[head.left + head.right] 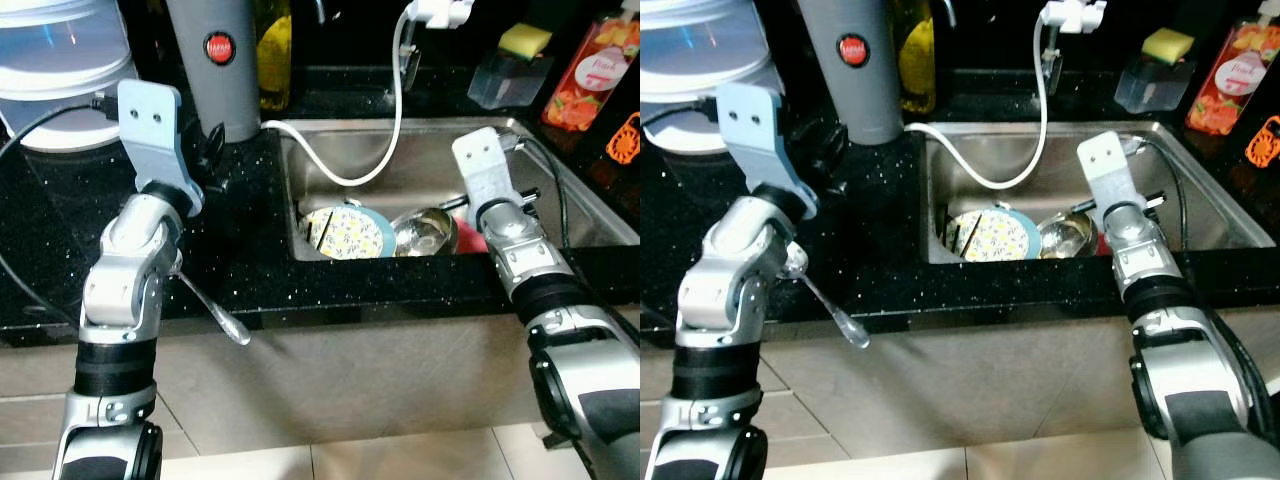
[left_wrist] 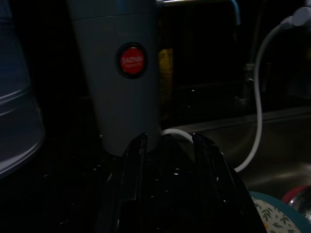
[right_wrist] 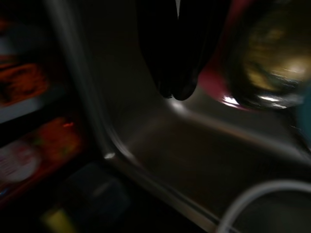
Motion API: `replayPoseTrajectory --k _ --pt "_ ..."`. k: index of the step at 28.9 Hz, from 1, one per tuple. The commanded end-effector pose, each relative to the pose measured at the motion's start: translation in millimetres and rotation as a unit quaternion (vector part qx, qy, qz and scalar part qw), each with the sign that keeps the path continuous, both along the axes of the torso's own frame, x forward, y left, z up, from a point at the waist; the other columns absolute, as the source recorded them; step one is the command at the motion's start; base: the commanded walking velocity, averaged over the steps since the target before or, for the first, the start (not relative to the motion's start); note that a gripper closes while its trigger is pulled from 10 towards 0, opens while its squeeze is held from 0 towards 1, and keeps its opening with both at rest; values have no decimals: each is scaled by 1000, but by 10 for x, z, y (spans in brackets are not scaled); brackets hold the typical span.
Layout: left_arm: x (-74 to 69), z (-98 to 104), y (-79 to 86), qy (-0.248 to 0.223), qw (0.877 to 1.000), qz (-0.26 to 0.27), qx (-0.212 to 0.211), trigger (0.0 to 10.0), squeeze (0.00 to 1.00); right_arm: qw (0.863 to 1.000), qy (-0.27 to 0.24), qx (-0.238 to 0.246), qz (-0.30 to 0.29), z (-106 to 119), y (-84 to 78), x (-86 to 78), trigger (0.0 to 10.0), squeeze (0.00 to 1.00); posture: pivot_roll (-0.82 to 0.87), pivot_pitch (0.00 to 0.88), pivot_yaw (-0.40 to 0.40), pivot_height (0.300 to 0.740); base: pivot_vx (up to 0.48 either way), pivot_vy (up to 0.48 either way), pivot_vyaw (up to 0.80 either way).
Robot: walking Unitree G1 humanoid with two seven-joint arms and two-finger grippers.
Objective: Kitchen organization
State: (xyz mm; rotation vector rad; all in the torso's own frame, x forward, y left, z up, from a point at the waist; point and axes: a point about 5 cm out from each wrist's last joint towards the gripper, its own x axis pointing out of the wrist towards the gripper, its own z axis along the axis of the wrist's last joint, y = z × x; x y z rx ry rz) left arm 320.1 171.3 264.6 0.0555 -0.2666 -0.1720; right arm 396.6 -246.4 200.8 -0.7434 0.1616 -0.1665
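silver spoon [image 1: 215, 308] overhangs the black tabletop [image 1: 240, 260] edge; left tool [image 2: 167, 160] narrowly parted before a grey canister [image 2: 119, 73]; right tool [image 3: 177, 92] closed, empty, inside the sink [image 1: 400, 160].

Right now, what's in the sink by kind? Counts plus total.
Plates: 1, floral plate
Metal bowls: 1, bowl
Red items: 1, partly hidden behind the bowl
Hoses: 1, white hose
Total: 4
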Motion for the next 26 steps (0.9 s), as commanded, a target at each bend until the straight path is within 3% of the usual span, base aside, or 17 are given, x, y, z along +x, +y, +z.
replayPoseTrajectory --k 1,2,5,14,18,20,21,26 --pt "-36 17 29 -8 1000 9 11 10000 0 998 0 -56 -6 27 -77 -8 10000 0 184 0 -69 740 0 0 0" --pt "-39 14 40 -8 1000 13 12 10000 0 996 8 -85 -8 16 -132 -22 10000 0 183 0 -70 740 0 0 0" --pt "-39 15 52 -9 1000 16 13 10000 0 995 25 -95 -7 -32 -178 -41 10000 0 182 0 -69 740 0 0 0" --pt "-18 20 59 -8 1000 18 13 10000 0 993 113 -2 40 -272 -183 -96 10000 0 176 0 -60 740 0 0 0" --pt "-13 15 61 -6 1000 17 14 10000 0 982 159 28 102 -331 -98 -103 10000 0 166 0 -63 740 0 0 0" --pt "-18 12 61 -6 1000 18 14 10000 0 973 169 69 140 -334 -19 -102 10000 0 169 0 -64 740 0 0 0" --pt "-20 9 66 -5 1000 20 13 10000 0 961 169 126 180 -308 86 -92 10000 0 169 0 -64 740 0 0 0" --pt "-24 2 91 -5 1000 25 12 10000 0 927 147 250 239 -203 300 -58 10000 0 170 0 -68 740 0 0 0"
